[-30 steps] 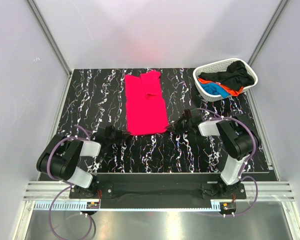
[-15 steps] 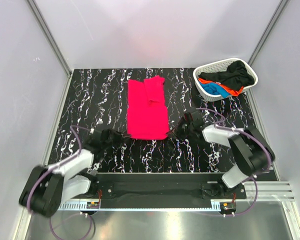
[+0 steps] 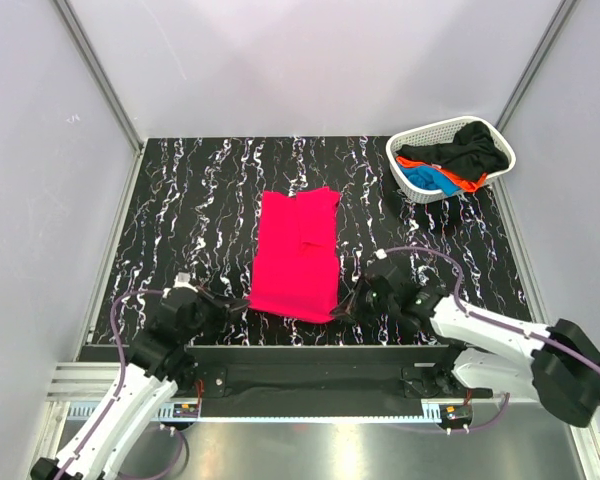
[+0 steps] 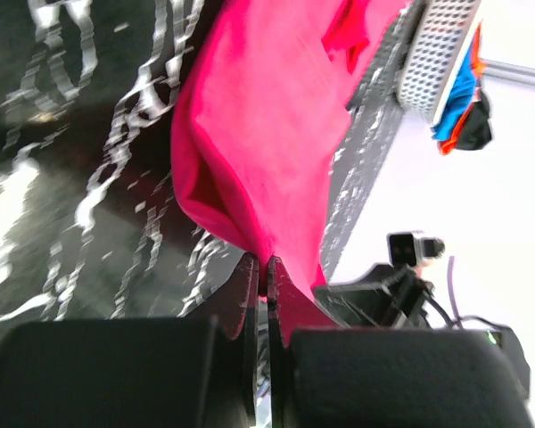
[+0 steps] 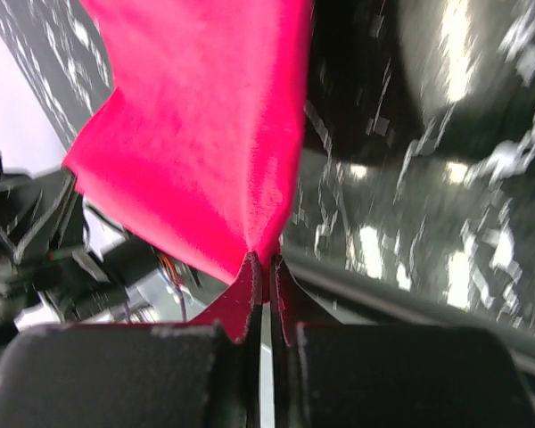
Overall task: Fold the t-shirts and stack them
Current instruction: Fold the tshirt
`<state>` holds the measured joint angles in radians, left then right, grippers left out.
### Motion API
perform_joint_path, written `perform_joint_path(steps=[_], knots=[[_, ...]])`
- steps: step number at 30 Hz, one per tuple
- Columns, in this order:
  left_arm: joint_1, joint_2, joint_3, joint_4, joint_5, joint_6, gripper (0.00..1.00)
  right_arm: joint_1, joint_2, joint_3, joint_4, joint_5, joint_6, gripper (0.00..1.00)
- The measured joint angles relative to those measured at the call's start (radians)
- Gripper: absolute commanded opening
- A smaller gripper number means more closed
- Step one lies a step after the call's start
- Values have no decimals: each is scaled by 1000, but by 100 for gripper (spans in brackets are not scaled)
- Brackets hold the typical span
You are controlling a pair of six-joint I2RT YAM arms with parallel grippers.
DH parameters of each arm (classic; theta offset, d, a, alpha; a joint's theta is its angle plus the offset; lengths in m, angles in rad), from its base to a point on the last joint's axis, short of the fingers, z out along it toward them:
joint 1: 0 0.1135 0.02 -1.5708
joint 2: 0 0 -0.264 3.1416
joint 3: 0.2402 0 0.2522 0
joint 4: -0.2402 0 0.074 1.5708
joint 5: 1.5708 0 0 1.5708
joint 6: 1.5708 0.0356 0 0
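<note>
Left claw and right claw each pinch a near corner of the pinkish-red t-shirt, at its 7 and 5 o'clock, as it lies mid-way across the marbled surface. A black t-shirt, blue t-shirt and orange t-shirt fill the white basket at 1 o'clock.

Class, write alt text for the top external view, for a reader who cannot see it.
The left gripper and right gripper pinch near corners of a red shirt on a black marbled table. A white basket of clothes sits far right.
</note>
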<state>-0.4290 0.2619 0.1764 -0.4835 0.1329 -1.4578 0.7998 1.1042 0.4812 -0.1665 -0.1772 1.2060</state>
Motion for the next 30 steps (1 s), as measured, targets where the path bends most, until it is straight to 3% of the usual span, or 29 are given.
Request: perform_joint_path(steps=[9, 14, 19, 25, 30], knots=[[-2, -146, 87, -280, 40, 47, 0, 198, -151, -16, -100, 100, 85, 0], [-2, -115, 172, -344, 55, 84, 0, 227, -150, 22, -161, 117, 81, 0], [-2, 156, 367, -311, 51, 174, 0, 213, -143, 150, -229, 153, 29, 0], [6, 582, 673, -196, 34, 316, 0, -80, -79, 277, -273, 76, -107, 0], [66, 882, 826, -71, 76, 393, 0, -258, 109, 423, -294, -30, -232, 0]])
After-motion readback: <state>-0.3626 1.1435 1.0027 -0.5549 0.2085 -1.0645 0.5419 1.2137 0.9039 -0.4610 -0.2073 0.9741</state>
